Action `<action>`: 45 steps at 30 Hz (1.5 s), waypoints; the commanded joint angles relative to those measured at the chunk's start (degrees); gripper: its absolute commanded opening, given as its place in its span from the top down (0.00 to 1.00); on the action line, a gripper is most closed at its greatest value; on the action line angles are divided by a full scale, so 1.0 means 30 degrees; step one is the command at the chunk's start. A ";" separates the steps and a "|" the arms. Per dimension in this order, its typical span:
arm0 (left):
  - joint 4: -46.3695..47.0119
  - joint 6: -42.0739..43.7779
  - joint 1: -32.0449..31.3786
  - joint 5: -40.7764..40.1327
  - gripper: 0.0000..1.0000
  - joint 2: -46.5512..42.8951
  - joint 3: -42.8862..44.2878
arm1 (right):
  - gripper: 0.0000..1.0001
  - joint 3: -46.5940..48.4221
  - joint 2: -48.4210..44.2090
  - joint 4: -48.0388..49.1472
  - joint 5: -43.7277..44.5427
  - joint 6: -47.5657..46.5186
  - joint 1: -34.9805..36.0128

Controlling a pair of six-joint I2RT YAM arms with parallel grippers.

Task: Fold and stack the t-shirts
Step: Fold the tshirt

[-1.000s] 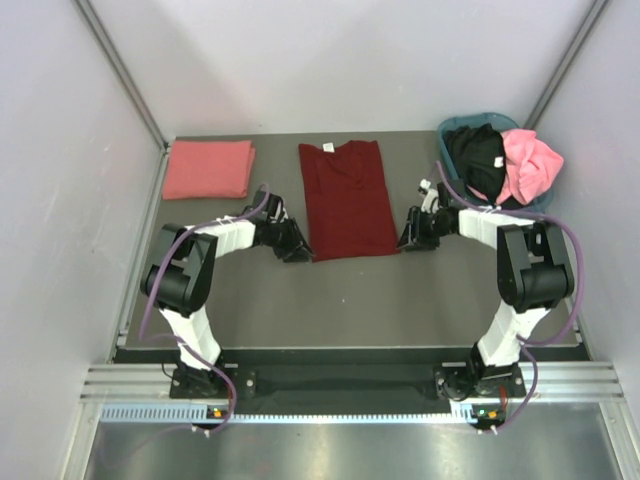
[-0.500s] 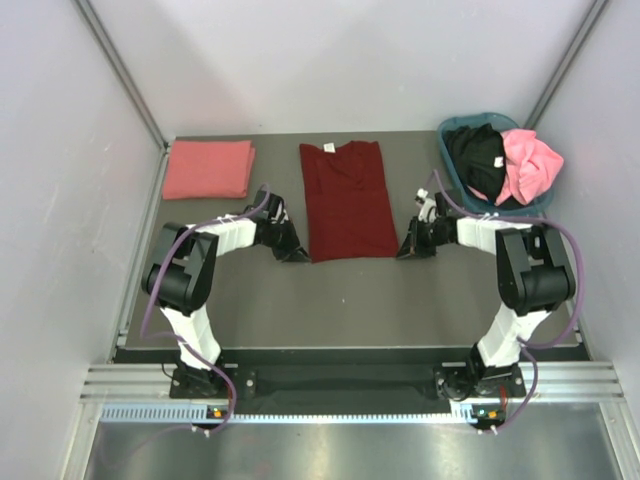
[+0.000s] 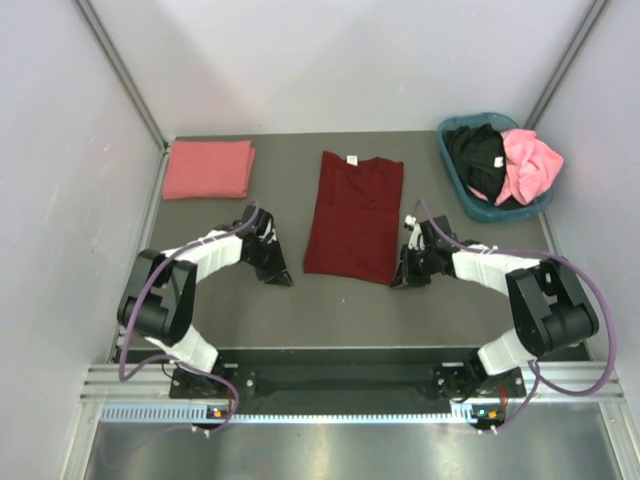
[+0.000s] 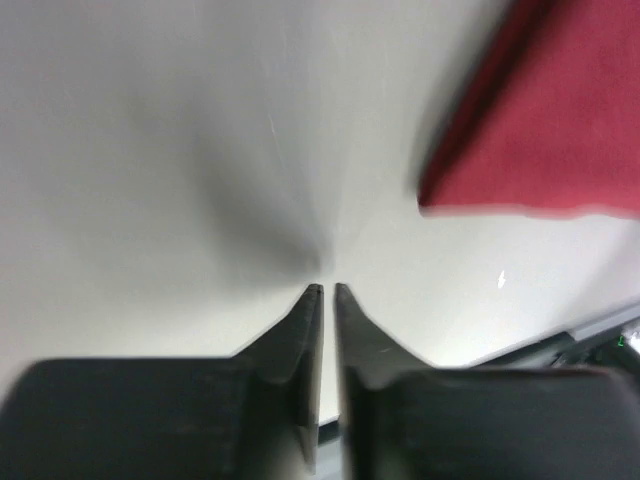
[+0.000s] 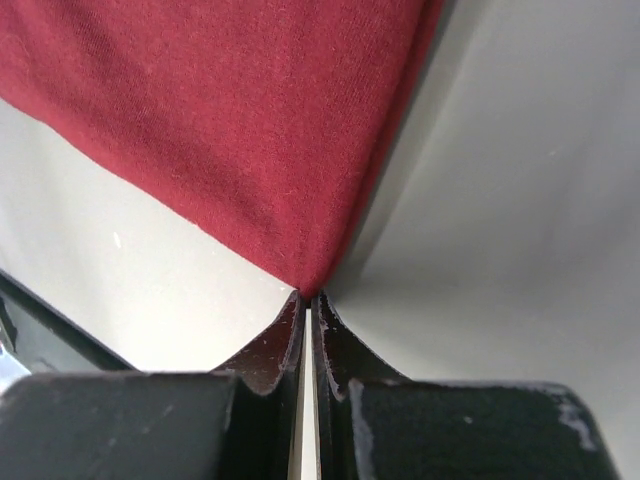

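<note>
Work on the shirts was only partly done. One salmon-pink cloth t-shirt (image 3: pixel 208 168) lay neatly folded at the far left of the dark flat table (image 3: pixel 340 310). A dark maroon red cloth t-shirt (image 3: pixel 355 215) lay in the middle, folded into a long strip and a bit tilted. It looked like it needed one more fold. The right gripper (image 5: pixel 307 296) was clenched on its near right corner. The left gripper (image 4: pixel 326 290) was low over the table, left of that shirt and apart from it. Its fingers were almost pressed together with nothing between them. A black t-shirt (image 3: pixel 478 160) and a bright pink t-shirt (image 3: pixel 528 165) lay bunched in the teal-blue plastic basket (image 3: pixel 462 197) at the far right, not yet folded. Nothing was stacked yet.
</note>
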 commanded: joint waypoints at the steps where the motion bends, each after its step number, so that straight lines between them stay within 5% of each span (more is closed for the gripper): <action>1: 0.1654 0.0484 0.0014 0.1734 0.78 -0.2245 -0.1377 | 1.00 -0.0646 -0.0473 -0.0512 0.1814 0.0663 0.0573; 2: 0.2879 0.0396 0.0014 0.1939 0.68 -0.2916 -0.1612 | 1.00 -0.0675 -0.0589 -0.0512 0.1814 0.0663 0.0602; 9: 0.5934 0.0570 0.0044 0.1502 0.56 -0.2398 -0.2112 | 1.00 -0.0938 -0.0942 -0.0746 0.2634 0.0810 0.0690; 15: 0.8338 0.0014 0.0014 0.2412 0.55 -0.1107 -0.2959 | 1.00 -0.0852 -0.0854 -0.0776 0.2664 0.0634 0.0690; 31: 0.8987 0.1389 -0.0161 0.2674 0.59 0.1116 -0.2612 | 1.00 -0.0148 0.0522 -0.0307 0.2078 0.0019 0.0690; 36: 0.8809 0.1479 -0.0308 0.2615 0.66 0.1471 -0.2434 | 1.00 -0.0089 0.0728 -0.0219 0.2107 -0.0011 0.0573; 37: 0.8693 0.1479 -0.0308 0.2586 0.84 0.1471 -0.2434 | 1.00 -0.0118 0.0699 -0.0219 0.2194 -0.0010 0.0544; 39: 0.8022 0.1508 -0.0308 0.2209 1.00 0.1500 -0.2144 | 1.00 -0.0148 0.0698 -0.0569 0.2515 0.0107 0.0485; 45: 0.4945 0.1070 -0.0396 0.0684 1.00 0.0272 -0.2228 | 1.00 -0.0556 -0.0003 -0.1770 0.3777 0.0457 0.0221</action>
